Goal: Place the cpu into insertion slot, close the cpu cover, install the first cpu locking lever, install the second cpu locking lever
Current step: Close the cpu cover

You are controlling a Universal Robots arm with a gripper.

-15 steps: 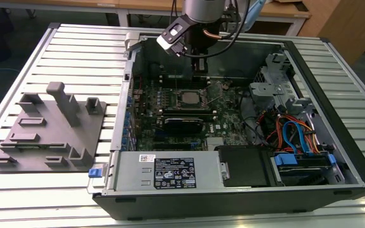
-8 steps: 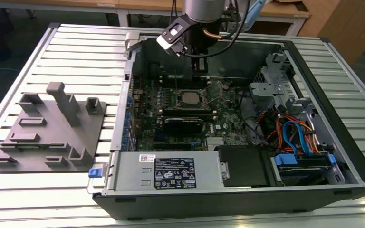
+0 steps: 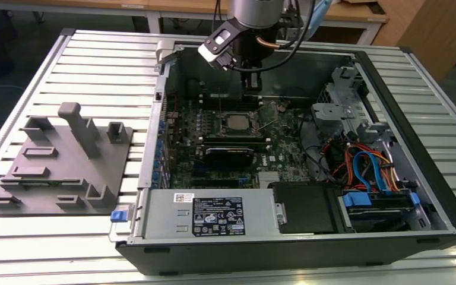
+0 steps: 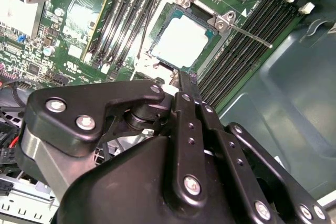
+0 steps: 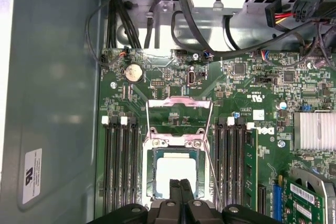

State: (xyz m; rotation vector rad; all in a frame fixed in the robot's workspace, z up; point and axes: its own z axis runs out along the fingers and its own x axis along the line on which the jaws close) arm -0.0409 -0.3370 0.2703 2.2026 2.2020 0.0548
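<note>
Hovering: the claw (image 5: 180,184) hangs over the board (image 5: 236,98) inside the open case (image 3: 291,252); it looks clear of everything under it.
Claw state: the fingers (image 4: 190,114) are pressed together with nothing between them.
Cpu: the cpu (image 5: 176,174) lies flat in the slot (image 5: 149,177), silver top up.
Cover: the cover (image 5: 180,101) is swung open. It stands off the slot's edge on the side of the drive cage (image 3: 335,113), toward the exterior view's right.
Key relation: the claw's tips are above the cpu's edge nearest the cover's hinge, so the cover is on the claw's own side of the cpu. The hinge line runs along that edge.
Levers: one lever (image 4: 247,34) slants out from a slot corner over the memory slots (image 4: 252,56). A second lever (image 4: 144,31) runs along the slot's other side. Neither looks latched.
Containers: the case holds the board, drive cage and cables; the slot holds the cpu.
Progress: by my judgement the cpu is seated, and the cover is not yet closed.
</note>
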